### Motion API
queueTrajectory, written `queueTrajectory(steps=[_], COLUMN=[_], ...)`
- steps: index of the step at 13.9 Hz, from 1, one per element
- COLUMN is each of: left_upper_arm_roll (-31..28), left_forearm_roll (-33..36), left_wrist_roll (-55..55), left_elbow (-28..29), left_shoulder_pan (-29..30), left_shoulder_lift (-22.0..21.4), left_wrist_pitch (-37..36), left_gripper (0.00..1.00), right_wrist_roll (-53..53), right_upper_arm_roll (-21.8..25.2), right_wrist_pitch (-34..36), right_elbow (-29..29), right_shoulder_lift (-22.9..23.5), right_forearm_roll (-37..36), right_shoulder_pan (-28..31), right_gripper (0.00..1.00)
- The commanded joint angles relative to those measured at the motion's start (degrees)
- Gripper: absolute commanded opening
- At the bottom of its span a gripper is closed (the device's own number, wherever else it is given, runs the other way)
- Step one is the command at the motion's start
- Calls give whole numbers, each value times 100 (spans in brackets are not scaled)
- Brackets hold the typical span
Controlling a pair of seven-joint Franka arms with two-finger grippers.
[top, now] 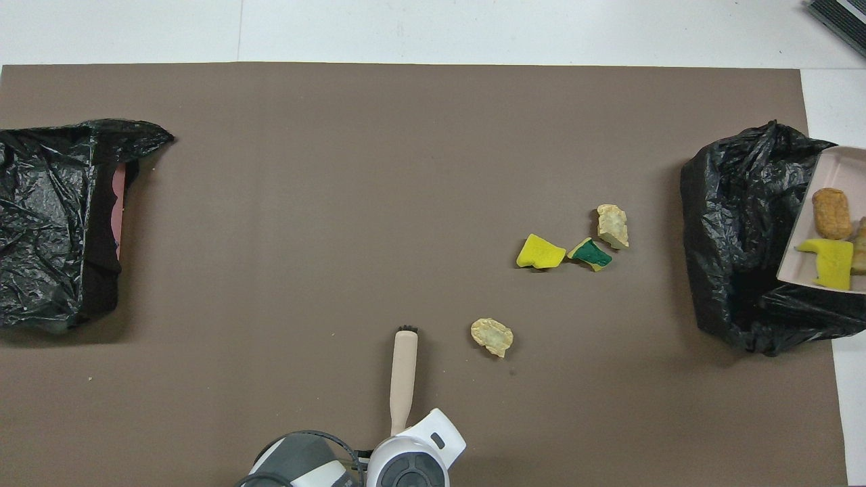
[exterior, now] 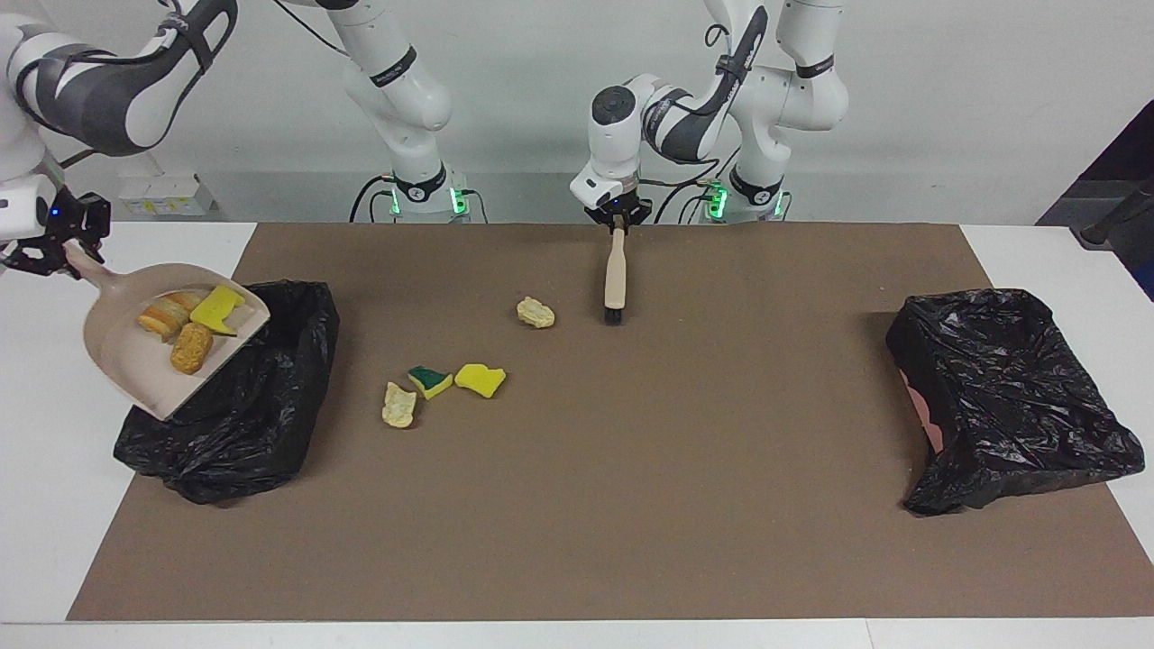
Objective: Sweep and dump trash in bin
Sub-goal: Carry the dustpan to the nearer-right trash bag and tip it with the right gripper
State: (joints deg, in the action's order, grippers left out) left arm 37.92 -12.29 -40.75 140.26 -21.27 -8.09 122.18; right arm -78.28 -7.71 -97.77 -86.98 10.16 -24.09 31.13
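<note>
Trash point(exterior: 444, 382) is in two places, I see. Three bits ride in the beige dustpan point(exterior: 126, 347), and four bits lie on the brown mat point(exterior: 631, 469) that covers the table point(exterior: 1064, 261).

My right pincer point(exterior: 56, 254) is shut tight on the dustpan's handle. It holds the pan up in the air, tilted, over the edge of the black bin bag point(exterior: 243, 406) at the right arm's end of the table. Below that pincer, inside the pan, I see a yellow sponge piece point(exterior: 216, 308), a striped bread roll point(exterior: 162, 317) and an orange-brown chunk point(exterior: 191, 348). In the overhead view the pan point(top: 812, 223) is partly cut off by the edge of the view.

My left pincer point(exterior: 618, 219) is shut on the handle of the beige brush point(exterior: 615, 278). The brush points out nearly flat from it toward the table's middle, bristles low, over the mat at the robots' end of the table. I cannot tell if the bristles touch the mat.

A cream chunk point(exterior: 535, 312) lies just beside the brush tip, toward the right arm's end. Well apart from the left pincer, between it and the dustpan, sit three more bits close together: a yellow sponge piece point(exterior: 480, 379), a green-backed sponge piece point(exterior: 429, 380) and a tan chunk point(exterior: 398, 405).

A second black bin bag point(exterior: 1010, 397) lies at the left arm's end of the table, well apart from both pincers.
</note>
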Motion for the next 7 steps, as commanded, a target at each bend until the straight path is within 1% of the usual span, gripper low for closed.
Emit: queueTrajectory(steps=[1, 2, 4, 6, 7], left_upper_arm_roll=[-39, -39, -48, -48, -56], left_forearm_roll=[-63, -63, -63, -63, -63], left_wrist_roll=[-56, -38, -21, -21, -21], left_elbow=[98, 89, 37, 2, -60], left_shoulder_pan=[-79, -79, -44, -27, -9], left_shoulder_lift=[27, 53, 106, 123, 176], left_wrist_pitch=[131, 113, 52, 25, -36], left_gripper=[20, 31, 42, 48, 50], right_wrist_roll=[706, 717, 770, 770, 770], right_upper_arm_roll=[-37, -29, -29, -46, -46], right_wrist_pitch=[56, 222, 487, 487, 531], right_elbow=[-82, -73, -47, -47, -47], right_shoulder_lift=[-58, -58, -58, -58, -49], right_forearm_roll=[-263, -324, -692, -1165, -1525], right_shoulder_pan=[-36, -124, -273, -422, -641], right_gripper=[0, 0, 0, 0, 0])
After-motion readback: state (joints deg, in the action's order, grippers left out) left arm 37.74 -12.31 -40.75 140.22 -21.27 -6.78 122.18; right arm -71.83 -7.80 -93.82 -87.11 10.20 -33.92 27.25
